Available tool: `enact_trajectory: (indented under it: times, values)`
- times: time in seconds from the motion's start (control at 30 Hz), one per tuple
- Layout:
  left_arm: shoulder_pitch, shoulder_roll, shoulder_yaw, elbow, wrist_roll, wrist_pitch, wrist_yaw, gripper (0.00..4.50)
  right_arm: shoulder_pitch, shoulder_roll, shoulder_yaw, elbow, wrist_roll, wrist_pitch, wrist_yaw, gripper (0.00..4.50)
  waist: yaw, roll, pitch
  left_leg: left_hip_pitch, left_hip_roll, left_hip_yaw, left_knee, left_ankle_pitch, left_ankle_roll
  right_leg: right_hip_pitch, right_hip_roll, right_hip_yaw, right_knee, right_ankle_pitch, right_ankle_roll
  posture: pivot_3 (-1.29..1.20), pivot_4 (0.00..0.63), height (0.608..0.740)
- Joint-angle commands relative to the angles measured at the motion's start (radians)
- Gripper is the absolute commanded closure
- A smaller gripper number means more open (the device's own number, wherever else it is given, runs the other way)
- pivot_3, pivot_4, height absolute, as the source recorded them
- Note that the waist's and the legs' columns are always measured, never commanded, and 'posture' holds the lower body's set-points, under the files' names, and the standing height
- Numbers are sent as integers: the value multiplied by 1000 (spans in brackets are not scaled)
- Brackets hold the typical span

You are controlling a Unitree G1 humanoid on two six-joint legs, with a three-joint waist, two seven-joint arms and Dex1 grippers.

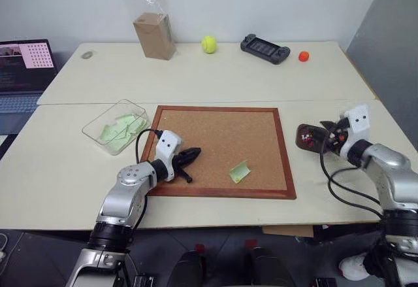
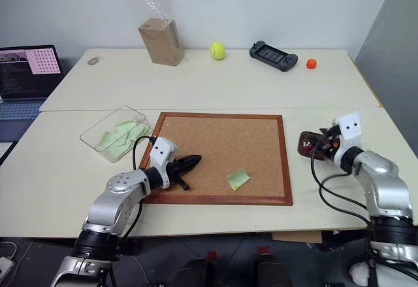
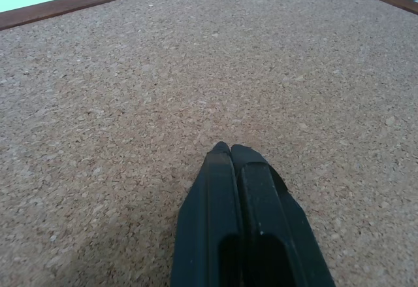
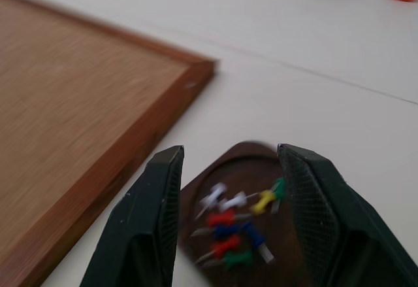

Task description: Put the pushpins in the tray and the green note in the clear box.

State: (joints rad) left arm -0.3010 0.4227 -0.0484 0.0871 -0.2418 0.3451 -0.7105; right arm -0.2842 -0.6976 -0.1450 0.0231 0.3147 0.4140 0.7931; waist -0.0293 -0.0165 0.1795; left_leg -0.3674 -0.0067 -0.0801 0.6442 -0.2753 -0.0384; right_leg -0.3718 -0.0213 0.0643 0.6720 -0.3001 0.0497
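1. Setting: office or lab test room.
2. Evidence: two plain pale tables (image 1: 215, 78) pushed together against a bare white wall.
3. Open laptop (image 1: 25, 71) at one table's edge; corkboard (image 1: 222, 148) under the fingers.

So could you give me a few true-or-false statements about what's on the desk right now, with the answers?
1. The green note lies on the corkboard. True.
2. The tray holds no pushpins. False: several coloured pushpins lie in it.
3. The left pincer is shut with nothing between its fingers. True.
4. The clear box sits to the right of the corkboard. False: it sits to the left, with green paper inside.
5. The right pincer is shut on a pushpin. False: its fingers stand apart over the tray, holding nothing.
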Motion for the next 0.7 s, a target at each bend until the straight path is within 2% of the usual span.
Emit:
enact_trajectory:
  times: [0.03,0.17,0.33,0.53,0.7]
  values:
    - [13,-2,-17,43,23,20,8,4500,58,-49,30,-140,71,-34,174,2080,-1,0,0,0,0,0,0,0,0,0,0,0,0,0,1,0,150,740]
    - [7,0,-16,49,22,18,6,4500,124,-66,68,-297,141,9,253,2080,-1,0,0,0,1,0,1,0,0,0,0,1,0,-1,2,0,150,740]
    - [2,0,-17,51,23,19,7,4500,155,-20,188,-419,122,0,247,2080,0,-1,1,0,1,-1,1,0,0,0,0,0,0,-1,2,0,150,740]
    - [5,2,-18,40,20,26,8,4500,108,66,314,-365,40,-80,233,2080,1,-1,1,0,1,-1,1,0,0,0,-1,0,-1,-1,2,0,150,740]
    - [20,8,-15,24,18,31,9,4500,52,128,361,-258,-28,-163,212,2080,1,-2,1,0,1,-1,1,0,0,0,-1,0,-1,-1,2,0,150,740]
